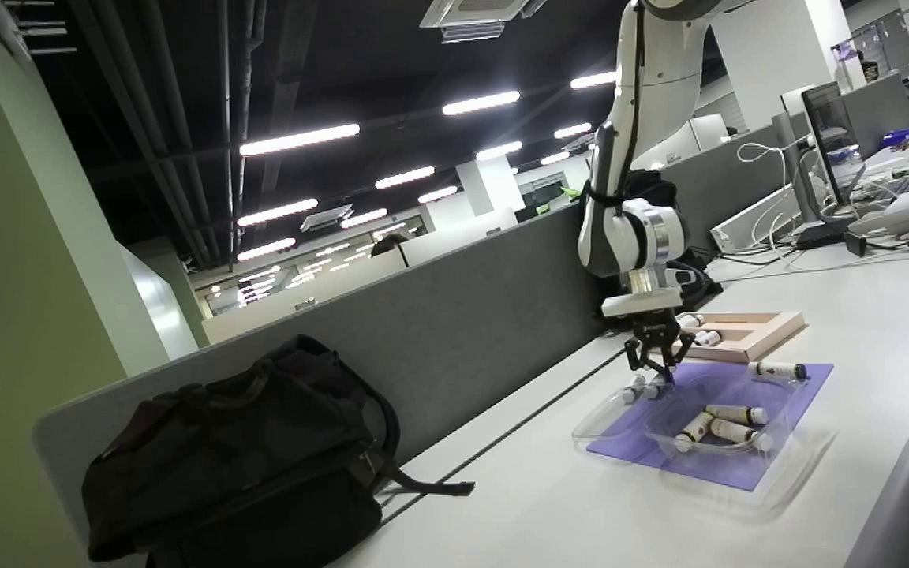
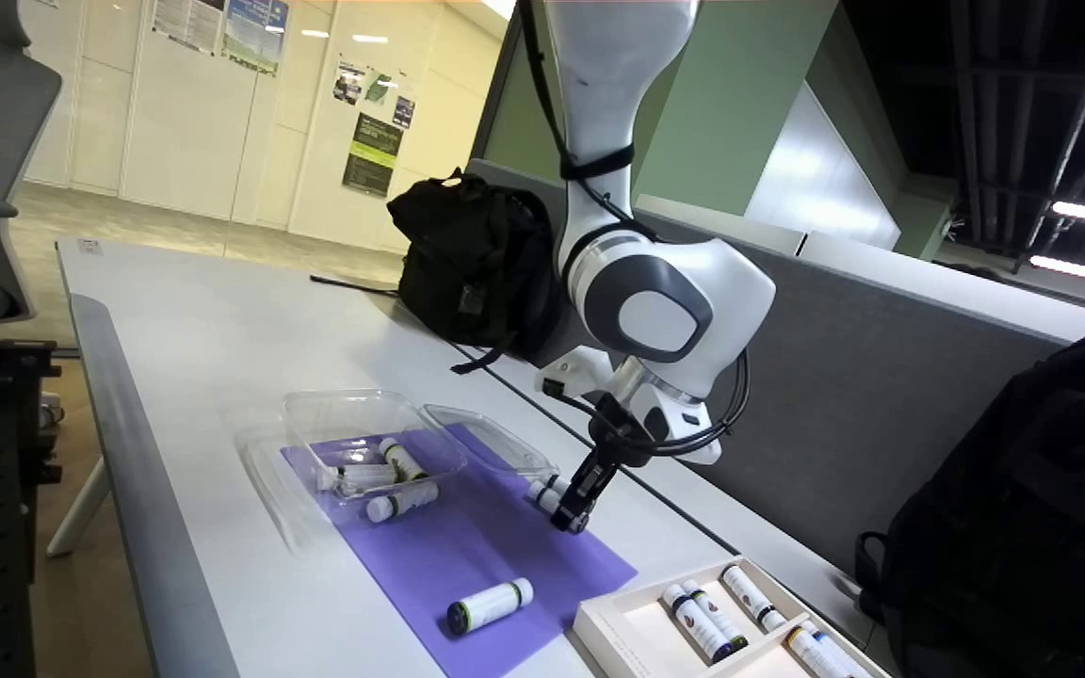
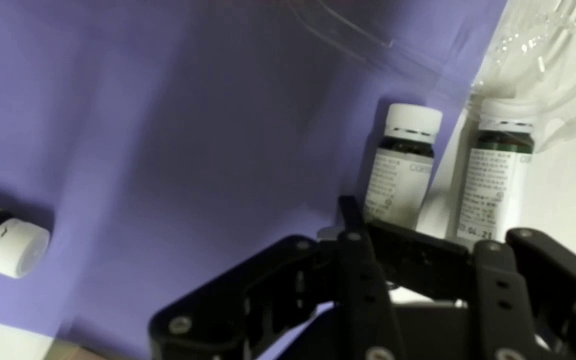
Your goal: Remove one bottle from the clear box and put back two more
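While a pale tray with more bottles is seen at the near right of an exterior view, and a loose bottle on the near end of the purple mat, attention is drawn farther on to the hand: its jaws are brought fully together at the near end of a labelled bottle lying along the mat's edge, and whether anything is gripped cannot be made out. A companion bottle is seen just beside it, its cap reaching what looks like a clear lid. At the far left the clear box is set over the mat's far end, three bottles apparently inside. The fetching of a bottle to be put back is judged to be in hand; if it is not yet held, the jaws must be spread around it before a lift and a carry over the box's wall. Of the writing, only scraps are shown on the loose bottle; on the labelled bottle "COM" seems to be printed beside small text too blurred to be read; on the companion bottle a stamp like "04..21" is made out; in the box, nothing can be read.
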